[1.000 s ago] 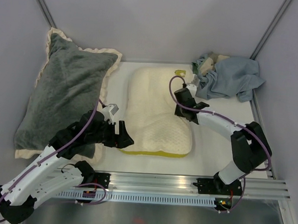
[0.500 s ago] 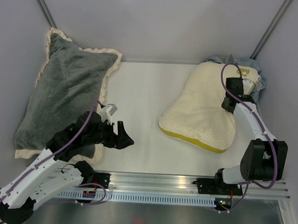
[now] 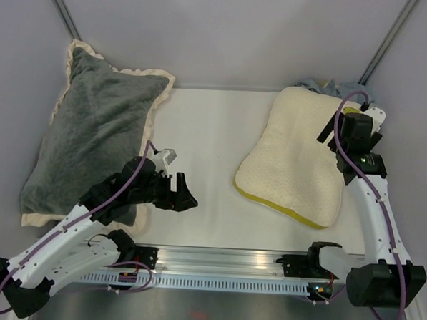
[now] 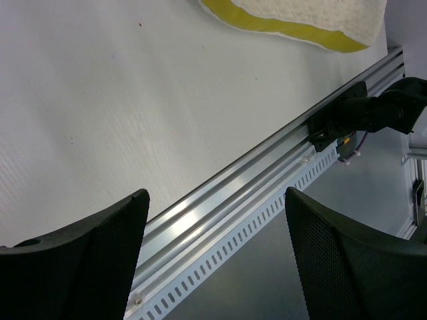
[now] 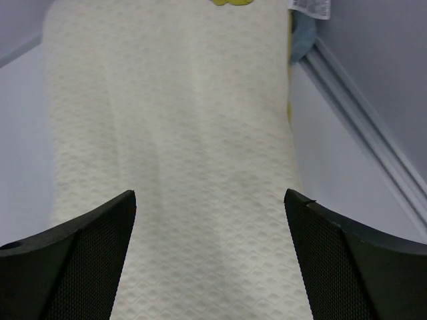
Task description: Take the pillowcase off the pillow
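Note:
The cream quilted pillow (image 3: 296, 161) lies bare at the right of the table, its yellow-green band (image 3: 282, 209) facing the near edge. Only a sliver of the grey-blue pillowcase (image 3: 322, 85) shows, behind the pillow's far end, and it appears beside the pillow (image 5: 173, 133) as a blue scrap (image 5: 301, 33) in the right wrist view. My right gripper (image 3: 336, 138) (image 5: 210, 193) hangs open well above the pillow's far right part, holding nothing. Over the table's near edge, left of the pillow, my left gripper (image 3: 183, 198) (image 4: 217, 193) is open and empty.
A large dark grey plush pillow (image 3: 93, 132) with a cream ruffle fills the left side. The aluminium rail (image 4: 220, 200) runs along the near edge below my left gripper. Walls close in at the back and right, with a rail (image 5: 360, 100) along the right edge.
My right gripper carried the pillow from the table's middle to the right, over the heaped pillowcase, then opened and let it go. The left gripper shifted slightly right.

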Robot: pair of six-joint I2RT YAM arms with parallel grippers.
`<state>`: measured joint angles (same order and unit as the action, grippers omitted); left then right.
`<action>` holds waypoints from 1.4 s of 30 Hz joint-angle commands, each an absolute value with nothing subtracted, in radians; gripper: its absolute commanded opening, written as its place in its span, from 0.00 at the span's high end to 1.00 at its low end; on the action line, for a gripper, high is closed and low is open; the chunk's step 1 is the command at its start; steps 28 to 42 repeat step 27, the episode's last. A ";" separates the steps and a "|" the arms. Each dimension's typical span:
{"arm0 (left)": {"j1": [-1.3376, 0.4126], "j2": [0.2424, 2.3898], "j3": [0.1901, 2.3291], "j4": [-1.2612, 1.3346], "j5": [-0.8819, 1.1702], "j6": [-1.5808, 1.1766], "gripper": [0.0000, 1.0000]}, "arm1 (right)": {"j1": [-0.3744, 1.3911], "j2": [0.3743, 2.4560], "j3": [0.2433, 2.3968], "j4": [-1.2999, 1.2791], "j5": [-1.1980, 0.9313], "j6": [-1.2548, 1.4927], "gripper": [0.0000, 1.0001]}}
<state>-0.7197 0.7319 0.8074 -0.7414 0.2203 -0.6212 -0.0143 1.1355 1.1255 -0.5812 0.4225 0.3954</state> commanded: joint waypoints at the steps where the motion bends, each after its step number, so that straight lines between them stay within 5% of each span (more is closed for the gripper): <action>1: -0.722 0.745 0.785 -0.658 0.253 -0.627 0.13 | -0.005 1.083 1.048 -0.508 0.203 0.400 0.02; 13: -0.723 0.663 0.753 -0.718 0.186 -0.629 0.12 | -0.005 1.015 0.649 -0.009 -0.417 0.595 0.02; 42: -0.723 0.736 0.756 -0.632 0.245 -0.652 0.12 | 0.048 1.055 0.673 -0.115 -0.304 0.517 0.02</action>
